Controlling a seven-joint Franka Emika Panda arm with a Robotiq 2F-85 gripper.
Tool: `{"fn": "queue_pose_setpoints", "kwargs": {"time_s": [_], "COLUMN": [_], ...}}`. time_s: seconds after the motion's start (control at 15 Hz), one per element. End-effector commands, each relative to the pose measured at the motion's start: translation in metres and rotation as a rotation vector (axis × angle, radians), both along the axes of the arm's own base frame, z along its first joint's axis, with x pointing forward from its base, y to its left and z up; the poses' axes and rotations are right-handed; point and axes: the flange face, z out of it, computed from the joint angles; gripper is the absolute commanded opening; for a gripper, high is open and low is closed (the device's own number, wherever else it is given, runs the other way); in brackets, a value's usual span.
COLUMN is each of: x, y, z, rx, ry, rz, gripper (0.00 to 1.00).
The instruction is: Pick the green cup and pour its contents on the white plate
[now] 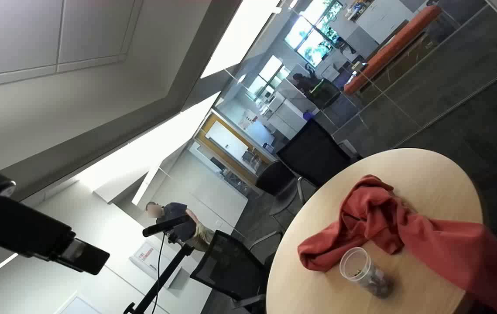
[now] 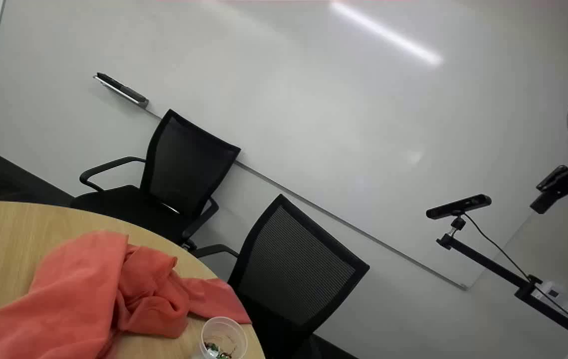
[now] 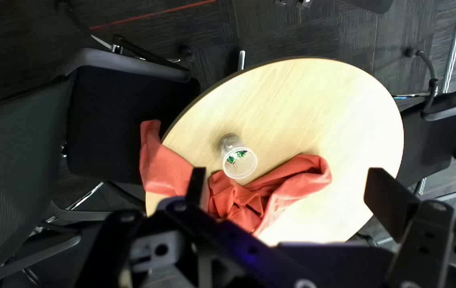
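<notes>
The tool stands spread; it should centre on the cup, mid-frame in the wrist view, and close gently, clear of the red cloth nearby.

Place: office, looks like meeting room
Whiteboard: large
Chairs: black mesh, office type
Table: round, wood-look
Windows: in workspace beyond
</notes>
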Motion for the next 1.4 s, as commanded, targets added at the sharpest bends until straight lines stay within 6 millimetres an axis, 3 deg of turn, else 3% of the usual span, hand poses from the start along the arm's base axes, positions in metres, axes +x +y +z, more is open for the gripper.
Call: {"fn": "queue_pose_setpoints", "kwargs": {"time_s": [0.0,0.53,0.67,0.8,1.07,1.33], "x": [0.0,0.003,0.014,0.038,0.103,0.157], "y": [0.0,0.001,0.009,0.025,0.06,0.096], "z": [0.001,0.002,0.001,-0.008,-0.055,-0.13], "rx": [0.0,-0.002,-0.024,-0.061,-0.125,-0.159], "ry": [0.001,0.006,-0.023,-0.059,-0.127,-0.058], "rz": [0.0,-0.005,-0.004,-0.033,-0.118,-0.145], "gripper": [1.0,1.0,1.0,1.0,1.0,1.0]}}
